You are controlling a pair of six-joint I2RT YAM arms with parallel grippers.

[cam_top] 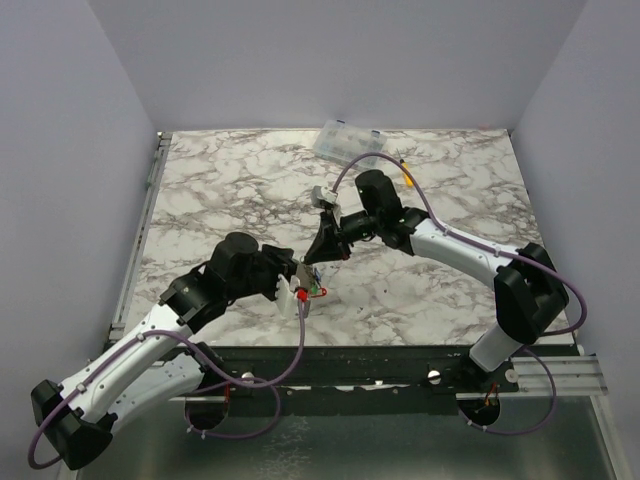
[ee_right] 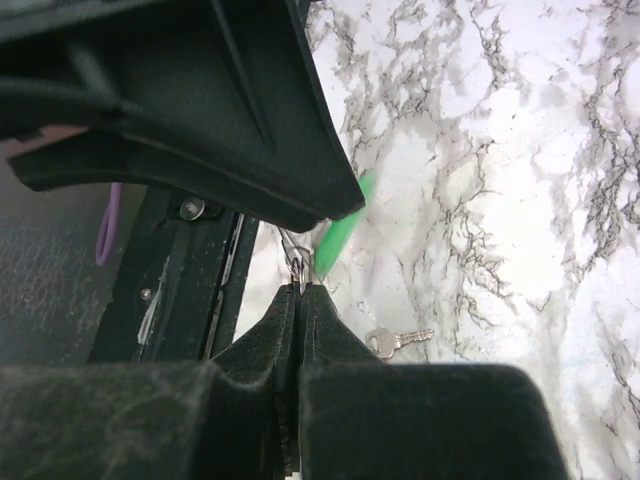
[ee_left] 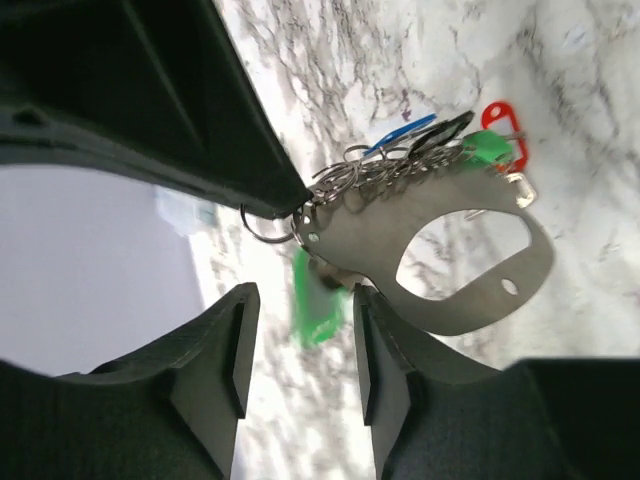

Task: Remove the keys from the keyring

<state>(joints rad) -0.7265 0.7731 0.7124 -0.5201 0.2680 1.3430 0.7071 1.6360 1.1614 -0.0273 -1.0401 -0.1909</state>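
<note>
The flat grey-silver metal D-shaped keyring hangs well above the white marble table, a little toward 6 o'clock from its centre. The small keys with blue, green and red plastic heads are bunched along its edge at 4 o'clock. The right gripper comes from 1 o'clock, and its fingers are pressed together on a thin wire ring at the corner of the keyring. The left gripper is at 8 o'clock of the bunch. Its fingers are apart and grip nothing, and a blurred green tag shows in the gap. A bare silver key lies alone on the marble. A clear plastic box sits at the 12 o'clock edge.
</note>
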